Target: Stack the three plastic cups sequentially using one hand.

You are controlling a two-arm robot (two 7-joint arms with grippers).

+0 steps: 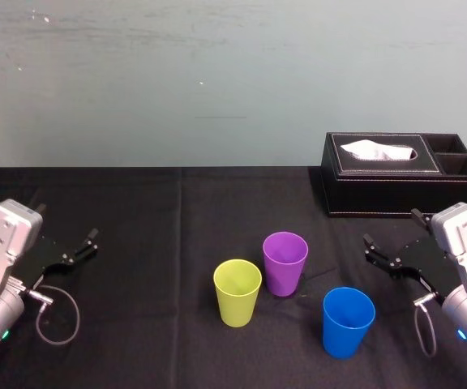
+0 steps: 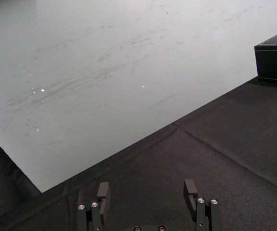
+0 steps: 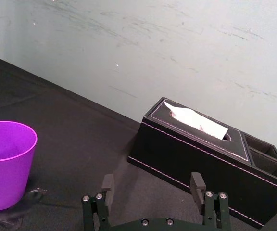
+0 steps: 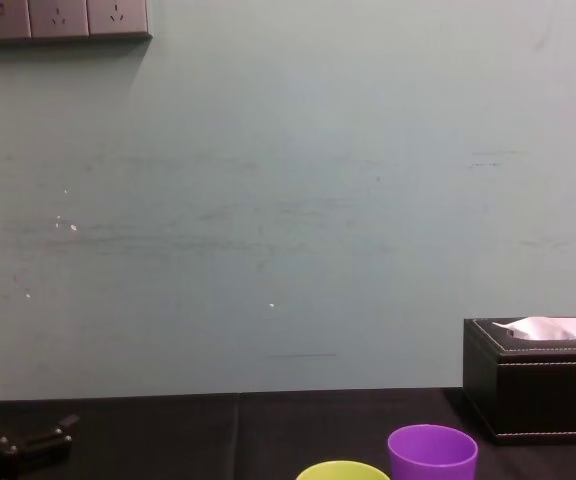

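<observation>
Purple cup (image 1: 285,261), yellow-green cup (image 1: 237,290), blue cup (image 1: 348,320) stand unstacked.

A: Are the purple cup (image 1: 285,261), the yellow-green cup (image 1: 237,292) and the blue cup (image 1: 348,322) plastic?
B: Yes, smooth and a little shiny.
A: And the counter (image 1: 152,243)?
B: Dull black cloth with creases.
A: The tissue box (image 1: 379,194)?
B: It looks like black leather with pale stitches. The tissue (image 1: 375,151) is soft white paper. The wall (image 1: 217,81) is dull and scuffed.
</observation>
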